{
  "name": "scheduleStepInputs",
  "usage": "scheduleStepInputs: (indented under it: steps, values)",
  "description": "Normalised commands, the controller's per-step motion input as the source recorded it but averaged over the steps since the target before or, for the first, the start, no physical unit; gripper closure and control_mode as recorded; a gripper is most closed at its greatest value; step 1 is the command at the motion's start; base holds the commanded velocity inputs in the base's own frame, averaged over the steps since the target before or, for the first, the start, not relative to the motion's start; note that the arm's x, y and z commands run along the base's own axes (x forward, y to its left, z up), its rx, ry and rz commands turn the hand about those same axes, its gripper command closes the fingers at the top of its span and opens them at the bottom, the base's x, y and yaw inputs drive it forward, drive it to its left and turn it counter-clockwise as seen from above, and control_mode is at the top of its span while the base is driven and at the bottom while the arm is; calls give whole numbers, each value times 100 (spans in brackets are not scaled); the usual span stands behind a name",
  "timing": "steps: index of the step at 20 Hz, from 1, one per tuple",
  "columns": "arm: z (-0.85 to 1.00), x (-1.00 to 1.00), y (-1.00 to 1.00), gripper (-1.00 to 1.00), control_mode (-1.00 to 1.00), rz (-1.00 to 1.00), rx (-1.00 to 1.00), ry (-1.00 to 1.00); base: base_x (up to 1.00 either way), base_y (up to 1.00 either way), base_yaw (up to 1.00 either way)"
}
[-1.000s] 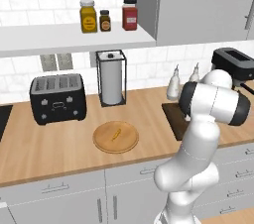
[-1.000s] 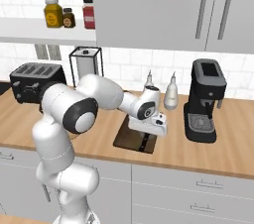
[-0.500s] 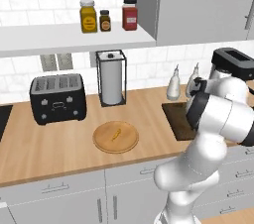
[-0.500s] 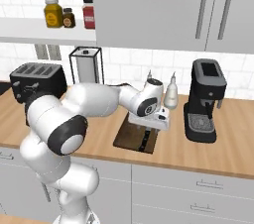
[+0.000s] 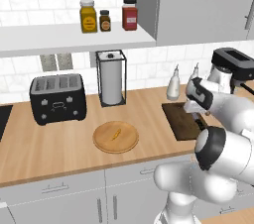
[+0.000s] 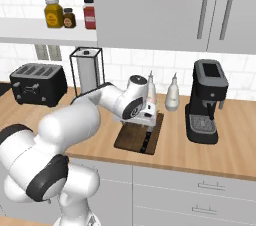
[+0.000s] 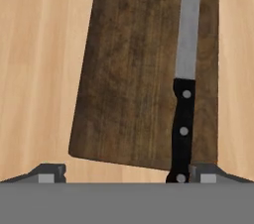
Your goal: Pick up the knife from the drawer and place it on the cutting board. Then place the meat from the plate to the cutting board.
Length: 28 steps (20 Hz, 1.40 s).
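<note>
The knife (image 7: 185,84) lies flat along one edge of the cutting board (image 7: 134,74) on the wooden desk (image 5: 59,143), jaws spread wide and released above it. Two bottles (image 6: 172,92) and a coffee machine (image 6: 206,101) stand just behind; the meat (image 5: 115,133) rests on the plate (image 5: 101,142) near the toaster (image 5: 57,98).

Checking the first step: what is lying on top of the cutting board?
The knife lies flat along one long edge of the cutting board, handle end overhanging slightly. The end effector hides part of the board from the base views.
</note>
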Motion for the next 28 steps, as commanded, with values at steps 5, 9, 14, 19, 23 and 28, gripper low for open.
scheduleStepInputs:
  steps: [5,9,14,19,23,28]
  values:
    - [2,-2,100,-100,-100,3,0,-11,0,0,0]
    - [15,0,100,-100,-100,2,0,-13,0,0,0]
    - [41,0,100,-100,-100,0,0,-11,0,0,0]
    - [40,0,100,-100,-100,0,0,-5,0,0,0]
    - [5,6,100,-100,-100,0,0,0,0,0,0]
    - [0,10,100,-100,-100,0,0,4,0,0,0]
